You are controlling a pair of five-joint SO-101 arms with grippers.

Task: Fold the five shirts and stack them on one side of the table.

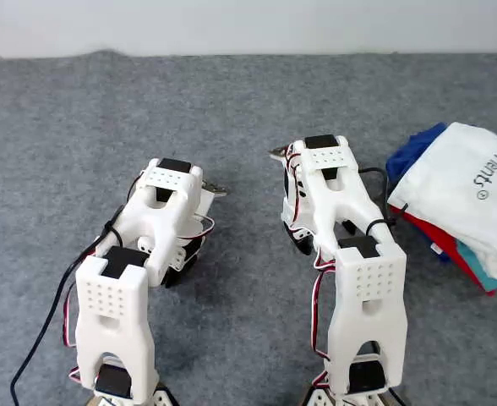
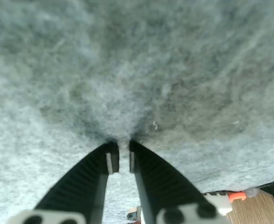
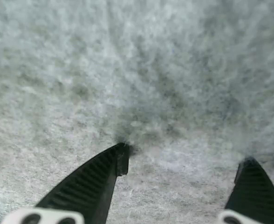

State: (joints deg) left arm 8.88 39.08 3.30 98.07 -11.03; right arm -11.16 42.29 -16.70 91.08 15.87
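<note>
Left arm (image 1: 160,216) and right arm (image 1: 341,203) crouch over grey felt (image 1: 232,110), left tool (image 2: 120,150) clenched empty, right tool (image 3: 186,157) spread wide.

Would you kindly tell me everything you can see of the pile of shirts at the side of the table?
The pile of shirts lies flat on the grey felt cover at the table's right side in the high view, partly cut off by the picture's edge. A folded white shirt with small print tops it. Dark blue, red and light blue layers peek out beneath. The cloth looks soft. An arm stands close beside it.
</note>
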